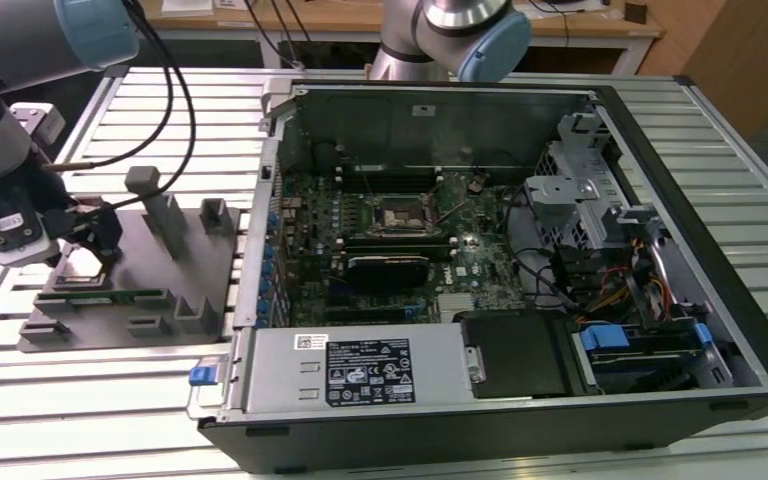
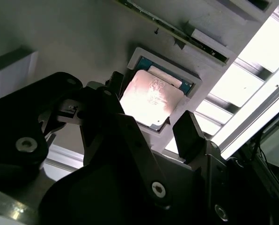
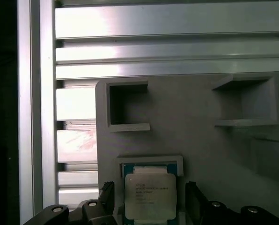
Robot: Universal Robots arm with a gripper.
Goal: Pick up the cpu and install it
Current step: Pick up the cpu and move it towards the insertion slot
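Observation:
The cpu [image 3: 150,196], a pale silver square chip, lies in a shallow square pocket of the grey holder block [image 3: 200,140] on the slatted table. In the second wrist view the cpu [image 2: 151,98] sits between my two dark fingers [image 2: 188,136], with a small gap on each side. My gripper [image 3: 150,202] is open and straddles the chip. In the exterior view, my gripper [image 1: 84,240] hangs low over the holder block [image 1: 117,300] at the exterior view's left, and the cpu [image 1: 80,264] is just below it. The black motherboard socket [image 1: 402,215] lies inside the open computer case.
The open computer case [image 1: 704,250] takes up the middle and the exterior view's right. A long green memory stick [image 1: 107,296] lies on the holder block, beside upright grey posts [image 1: 164,205]. A robot arm's base [image 1: 451,40] stands behind the case. Cables [image 1: 177,90] hang near my arm.

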